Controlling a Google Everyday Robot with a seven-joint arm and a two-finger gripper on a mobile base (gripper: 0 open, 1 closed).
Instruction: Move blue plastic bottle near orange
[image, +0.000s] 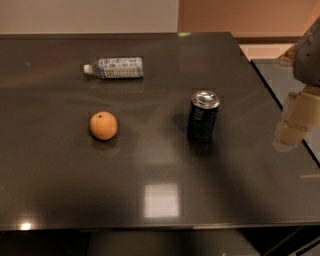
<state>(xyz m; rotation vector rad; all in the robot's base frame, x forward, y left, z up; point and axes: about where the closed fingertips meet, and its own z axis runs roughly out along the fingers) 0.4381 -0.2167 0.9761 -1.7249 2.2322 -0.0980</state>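
The blue plastic bottle (115, 68) lies on its side at the back left of the dark table (150, 165), white cap pointing left. The orange (103, 125) sits in front of it, a short way nearer to me, stem dot up. My gripper (294, 122) hangs at the far right edge of the view, above the table's right side, far from both the bottle and the orange. It holds nothing that I can see.
A dark can with a silver top (203, 116) stands upright right of centre, between the gripper and the orange. The table's right edge (280, 100) runs diagonally beside a second glossy surface (295, 75). A wall stands behind the table.
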